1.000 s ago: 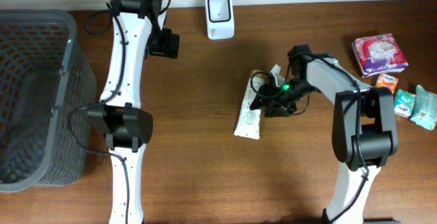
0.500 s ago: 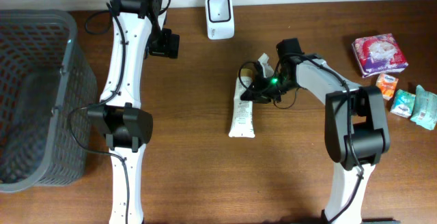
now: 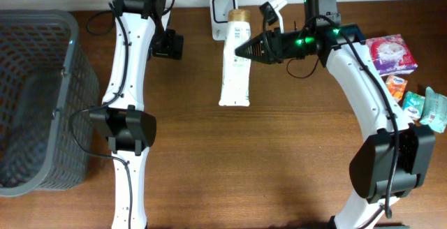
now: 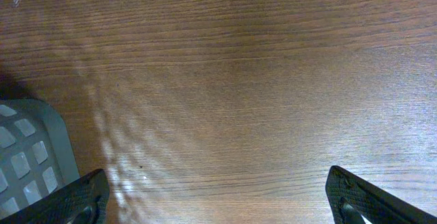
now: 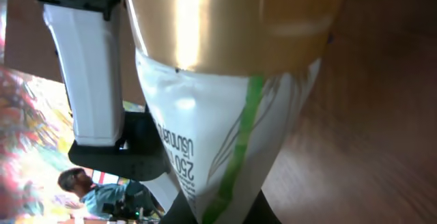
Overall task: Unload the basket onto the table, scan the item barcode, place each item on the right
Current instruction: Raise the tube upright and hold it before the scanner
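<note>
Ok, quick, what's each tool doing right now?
Left tool: open, holding nothing.
Right tool: shut on the white tube.

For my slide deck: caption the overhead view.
Right gripper holds a gold-capped white tube at the scanner; left gripper hangs open, away from it.

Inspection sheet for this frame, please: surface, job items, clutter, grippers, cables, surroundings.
Surface: brown wooden table, no spills seen.
Job's things: white tube with a gold cap, its cap end by the white scanner at the far edge.
Clutter: grey basket at the left; small packets at the right.
Grippers: right gripper shut on the tube; left gripper open, holding nothing.
Cables: black cable looping off the left arm.
Surroundings: what looks like a person behind, in the right wrist view.
</note>
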You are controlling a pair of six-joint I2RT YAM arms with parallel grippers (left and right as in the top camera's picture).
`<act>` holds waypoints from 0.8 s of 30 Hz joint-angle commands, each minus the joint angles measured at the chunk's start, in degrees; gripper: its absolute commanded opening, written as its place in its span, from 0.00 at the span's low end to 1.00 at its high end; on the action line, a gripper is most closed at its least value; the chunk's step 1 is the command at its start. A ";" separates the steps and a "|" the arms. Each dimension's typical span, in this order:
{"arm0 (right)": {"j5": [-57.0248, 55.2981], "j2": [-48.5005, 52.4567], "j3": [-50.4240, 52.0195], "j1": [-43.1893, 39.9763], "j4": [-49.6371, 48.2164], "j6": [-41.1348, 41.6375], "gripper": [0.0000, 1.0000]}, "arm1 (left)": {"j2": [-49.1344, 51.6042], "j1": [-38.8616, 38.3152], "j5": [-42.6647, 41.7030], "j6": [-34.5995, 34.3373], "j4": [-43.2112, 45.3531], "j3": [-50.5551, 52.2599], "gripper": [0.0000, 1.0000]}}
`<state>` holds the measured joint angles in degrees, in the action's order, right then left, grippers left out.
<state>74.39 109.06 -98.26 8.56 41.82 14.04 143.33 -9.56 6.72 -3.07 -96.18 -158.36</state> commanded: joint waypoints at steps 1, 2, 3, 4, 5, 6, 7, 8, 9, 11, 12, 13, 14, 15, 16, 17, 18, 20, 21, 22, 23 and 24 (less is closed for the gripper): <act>1.36 -0.76 -0.66 -0.22 0.83 1.46 0.04 | -0.61 0.00 0.61 0.02 0.07 -1.22 0.99; 1.33 -0.74 -0.66 0.00 0.90 1.46 0.04 | -0.61 0.00 0.61 0.02 0.07 -1.22 0.99; 0.28 -0.74 -0.66 0.61 0.87 1.44 0.04 | -0.61 0.00 0.63 0.02 0.07 -1.22 0.99; -1.42 -0.74 -0.66 1.53 0.85 1.44 0.04 | -0.61 0.00 0.61 0.02 0.07 -1.22 0.99; -2.08 -0.74 -0.66 2.91 0.83 1.40 0.04 | -0.61 0.00 0.61 0.02 0.07 -1.22 0.99; -2.32 -0.74 -0.66 3.61 0.83 1.27 0.04 | -0.61 0.00 0.63 0.02 0.07 -1.22 0.99; -3.48 -0.74 -0.66 4.20 0.85 1.27 0.04 | -0.61 0.00 0.63 0.02 0.07 -1.22 0.99; -3.76 -0.72 -0.66 4.31 0.87 1.29 0.04 | -0.61 0.00 0.61 0.02 0.07 -1.22 0.99; -3.76 -0.70 -0.66 4.31 0.92 1.27 0.04 | -0.61 0.00 0.61 0.02 0.07 -1.22 0.99; -3.76 -0.70 -0.66 4.31 1.05 1.27 0.04 | -0.61 0.00 0.61 0.02 0.07 -1.22 0.99; -3.76 -0.70 -0.66 4.31 1.07 1.27 0.04 | -0.61 0.00 0.61 0.02 0.07 -1.22 0.99; -3.76 -0.70 -0.66 4.31 1.07 1.27 0.04 | -0.61 0.00 0.63 0.02 0.07 -1.22 0.99; -3.76 -0.70 -0.66 4.31 1.07 1.29 0.04 | -0.61 0.00 0.61 0.02 0.07 -1.22 0.99; -3.76 -0.70 -0.66 4.31 1.14 1.29 0.04 | -0.61 0.00 0.63 0.02 0.07 -1.22 0.99; -3.76 -0.70 -0.66 4.31 1.31 1.27 0.04 | -0.61 0.00 0.61 0.02 0.07 -1.22 0.99; -3.74 -0.70 -0.66 4.31 1.42 1.27 0.04 | -0.61 0.00 0.61 0.02 0.07 -1.22 0.99; -3.72 -0.70 -0.66 4.33 2.03 1.27 0.04 | -0.61 0.00 0.63 0.02 0.07 -1.22 0.99; -3.80 -0.70 -0.63 4.92 2.34 1.27 0.04 | -0.61 0.00 0.63 0.02 0.07 -1.22 0.99; -3.78 -0.70 -0.63 5.05 2.34 1.27 0.04 | -0.61 0.00 0.61 0.02 0.07 -1.22 0.99; -4.09 -0.70 -0.63 5.25 2.34 1.27 0.04 | -0.61 0.00 0.63 0.02 0.07 -1.22 0.99; -4.63 -0.70 -0.63 5.33 2.34 1.29 0.04 | -0.61 0.00 0.61 0.02 0.07 -1.22 0.99; -4.63 -0.68 -0.63 5.35 2.36 1.27 0.04 | -0.61 0.00 0.61 0.02 0.07 -1.22 0.99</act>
<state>68.10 109.06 -98.26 13.28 44.42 15.25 143.33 -9.56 6.72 -3.05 -96.20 -158.36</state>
